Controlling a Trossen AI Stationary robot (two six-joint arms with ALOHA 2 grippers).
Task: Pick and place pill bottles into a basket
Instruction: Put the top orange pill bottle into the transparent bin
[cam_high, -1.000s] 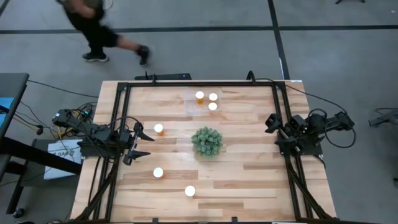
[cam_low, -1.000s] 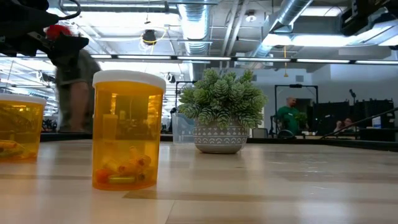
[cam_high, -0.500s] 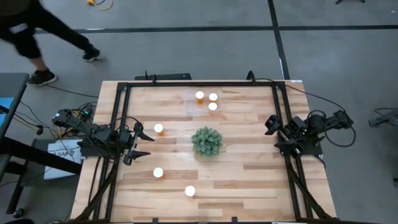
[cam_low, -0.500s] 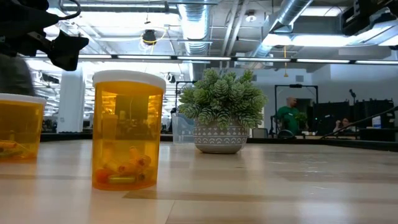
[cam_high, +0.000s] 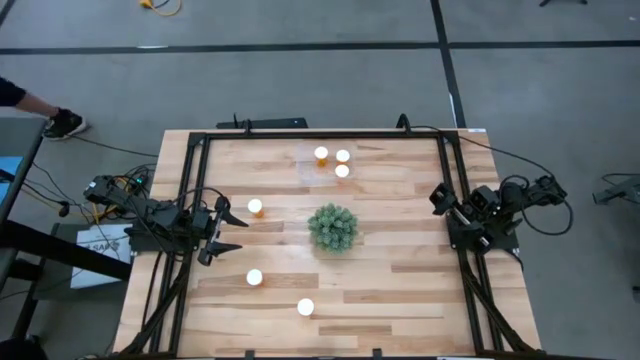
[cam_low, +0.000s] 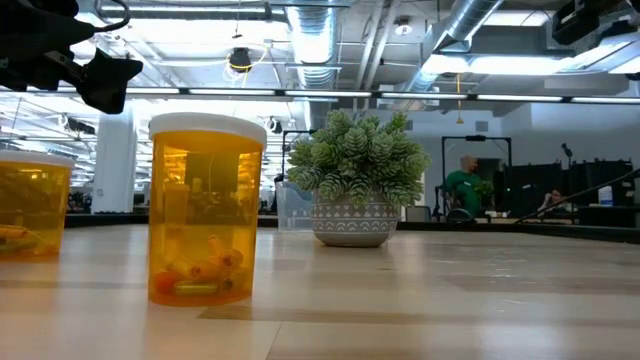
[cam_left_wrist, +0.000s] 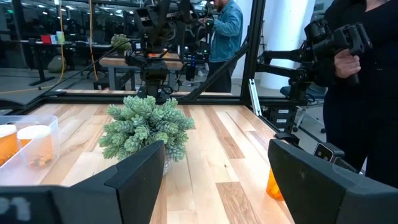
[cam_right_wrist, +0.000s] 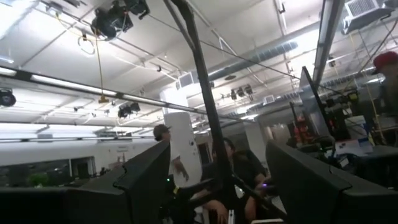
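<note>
Three pill bottles (cam_high: 342, 171), orange with white caps, stand together in the clear basket (cam_high: 308, 170) near the table's far edge. The basket (cam_left_wrist: 48, 134) also shows in the left wrist view. Three more bottles stand on the wood: one (cam_high: 255, 207) left of the green plant, two (cam_high: 254, 277) (cam_high: 305, 307) nearer the front. The frontmost one (cam_low: 205, 210) looms large in the low view. My left gripper (cam_high: 228, 230) waits open at the table's left side, pointing level across it. My right gripper (cam_high: 440, 198) is open at the right side, tilted upward, with nothing between its fingers (cam_right_wrist: 311, 180).
A green spiky plant (cam_high: 332, 228) in a patterned pot (cam_low: 354, 222) stands mid-table. A black metal frame (cam_high: 320, 133) borders the tabletop. People stand beyond the table, one (cam_left_wrist: 364, 93) close to its front side. Bare wood lies right of the plant.
Both grippers have stayed where they were. A person beyond the table's far edge has walked off toward the left, nearly out of the high view.
</note>
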